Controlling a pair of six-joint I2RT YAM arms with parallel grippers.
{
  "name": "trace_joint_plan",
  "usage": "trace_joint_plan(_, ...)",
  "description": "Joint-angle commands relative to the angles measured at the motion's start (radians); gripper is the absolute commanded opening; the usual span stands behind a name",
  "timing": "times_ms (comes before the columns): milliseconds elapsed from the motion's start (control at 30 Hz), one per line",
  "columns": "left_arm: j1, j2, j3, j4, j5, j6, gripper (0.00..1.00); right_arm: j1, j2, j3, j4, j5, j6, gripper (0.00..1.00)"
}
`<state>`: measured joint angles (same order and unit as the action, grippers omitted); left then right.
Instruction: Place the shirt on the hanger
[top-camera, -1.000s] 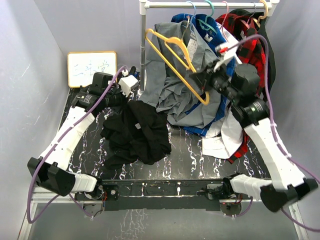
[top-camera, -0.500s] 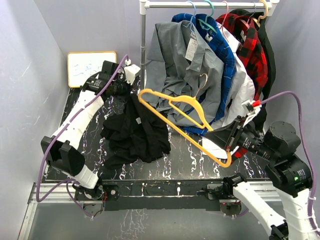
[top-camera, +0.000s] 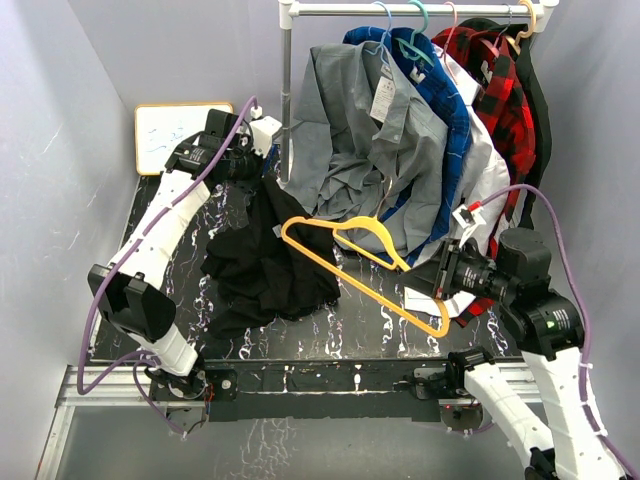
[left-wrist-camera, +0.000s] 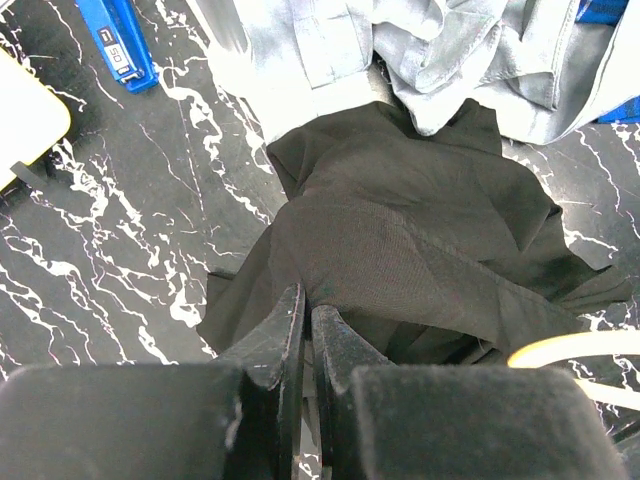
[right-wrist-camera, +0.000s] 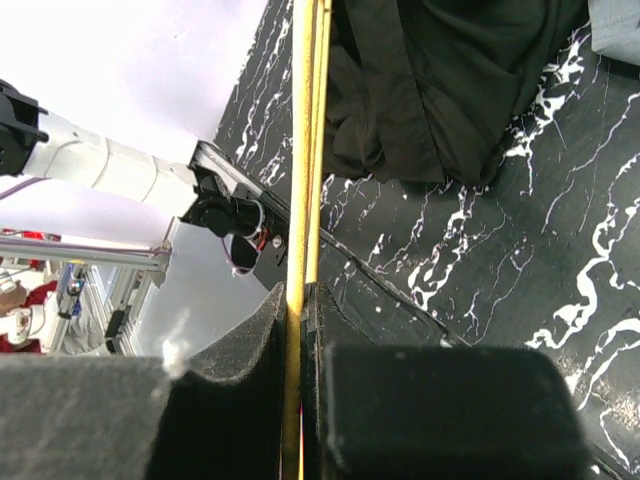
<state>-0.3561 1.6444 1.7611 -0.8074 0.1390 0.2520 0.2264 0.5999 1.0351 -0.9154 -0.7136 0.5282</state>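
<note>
While the right arm has swung down and away from the rack over the last second, the top view shows the hanger (top-camera: 365, 262) now hanging low over the table, its far corner just beside the shirt (top-camera: 268, 262). The right gripper (top-camera: 441, 279) holds it by the near end. The left gripper (top-camera: 262, 176) has drawn one edge of the shirt up toward the rear, so the cloth rises in a ridge from the pile. By my reading, both pieces are now staged for threading, though no part of the hanger is inside the garment yet.

From the left wrist, the fingers (left-wrist-camera: 288, 325) are pressed nearly together with a fold of black fabric pinched between them; the shirt spreads away below, and a sliver of the hanger shows at the right edge.

From the right wrist, the fingers (right-wrist-camera: 265, 315) are clamped on the hanger's thin yellow bars, which run straight ahead, with the shirt lying beyond to the right, apart from them.
</note>
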Motion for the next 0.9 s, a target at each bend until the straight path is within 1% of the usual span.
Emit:
trace_joint_plan(0, -0.001, -0.015, -0.013, -0.012, 0.017, -0.018, 0.00, -0.004, 0.043, 0.013, 0.184, -0.030, 0.026, 0.00)
trace_joint_plan(100, -0.009, -0.002, -0.022, -0.007, -0.005, -0.016, 0.00, -0.004, 0.079, 0.044, 0.217, -0.026, 0.036, 0.00)
trace_joint_plan(233, -0.034, 0.024, -0.003, -0.009, -0.053, -0.008, 0.00, -0.004, 0.126, 0.075, 0.198, -0.006, 0.021, 0.00)
trace_joint_plan(367, -0.058, 0.054, 0.048, -0.019, -0.098, 0.001, 0.00, -0.004, 0.162, 0.097, 0.154, 0.052, -0.015, 0.00)
trace_joint_plan(667, -0.100, 0.174, 0.197, -0.076, -0.215, 0.028, 0.00, -0.003, 0.238, 0.183, 0.114, 0.096, -0.076, 0.00)
trace_joint_plan(767, -0.130, 0.213, 0.246, -0.089, -0.238, 0.034, 0.00, -0.001, 0.269, 0.194, 0.124, 0.092, -0.084, 0.00)
trace_joint_plan(867, -0.187, 0.237, 0.253, -0.067, -0.320, 0.056, 0.00, 0.020, 0.304, 0.209, 0.136, 0.101, -0.085, 0.00)
